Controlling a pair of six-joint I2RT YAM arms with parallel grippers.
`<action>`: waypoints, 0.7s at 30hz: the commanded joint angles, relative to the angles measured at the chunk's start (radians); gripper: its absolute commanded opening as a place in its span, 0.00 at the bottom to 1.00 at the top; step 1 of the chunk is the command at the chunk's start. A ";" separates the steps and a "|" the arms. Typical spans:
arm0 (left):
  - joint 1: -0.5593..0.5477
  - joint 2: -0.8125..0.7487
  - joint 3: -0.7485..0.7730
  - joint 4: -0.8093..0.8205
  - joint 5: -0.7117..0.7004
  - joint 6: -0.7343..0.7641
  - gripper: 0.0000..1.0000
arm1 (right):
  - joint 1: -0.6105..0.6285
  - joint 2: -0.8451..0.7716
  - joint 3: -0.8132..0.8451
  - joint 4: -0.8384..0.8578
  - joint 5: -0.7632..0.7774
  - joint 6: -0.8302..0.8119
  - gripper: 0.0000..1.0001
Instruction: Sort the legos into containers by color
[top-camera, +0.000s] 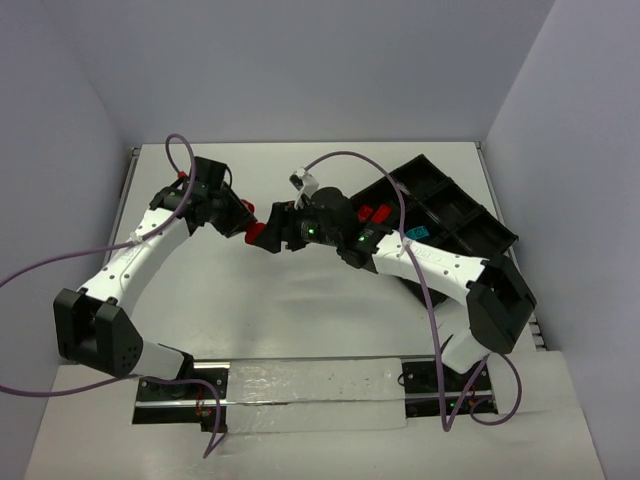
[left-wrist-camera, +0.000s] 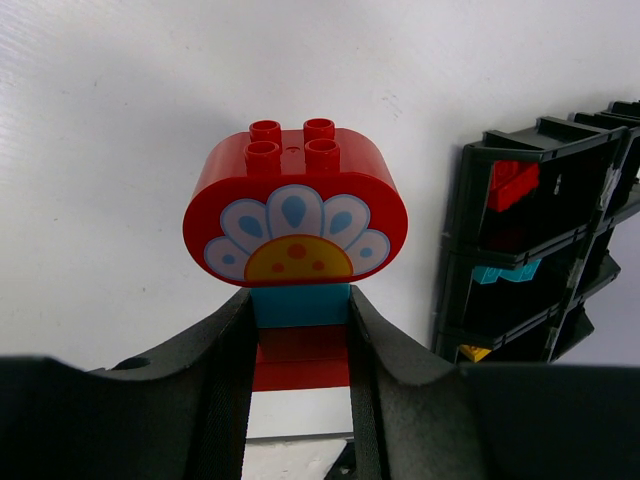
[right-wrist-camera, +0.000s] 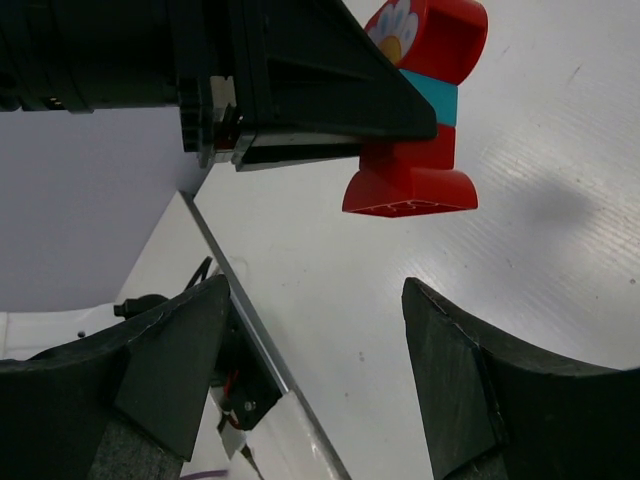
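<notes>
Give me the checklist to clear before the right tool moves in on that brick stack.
1. Left tool shut on the brick stack: ok.
2. Right tool open: ok.
3. Red flower brick exposed beyond the left tool's fingers: ok.
4. Stack centred between the right tool's fingers: not ok, it sits toward one finger.
5. Tray holds a red brick, cyan brick and yellow brick in separate compartments: ok.
6. How firmly the stack's bricks lock together: cannot tell.

No readable txt, nos. or brand marks anywhere. Only print: flower graphic, white petals w/ blue drops, yellow centre, on front of red rounded brick (left-wrist-camera: 295, 215) topping lego stack (left-wrist-camera: 300, 305).
</notes>
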 joint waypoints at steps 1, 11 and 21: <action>0.003 -0.030 0.038 0.013 0.020 0.013 0.00 | 0.009 0.031 0.063 0.063 0.015 0.007 0.77; 0.005 -0.068 0.023 0.012 0.022 0.010 0.00 | 0.006 0.087 0.107 0.040 0.047 -0.014 0.77; 0.008 -0.089 0.035 0.001 0.018 0.018 0.00 | -0.007 0.127 0.117 0.051 0.050 -0.006 0.79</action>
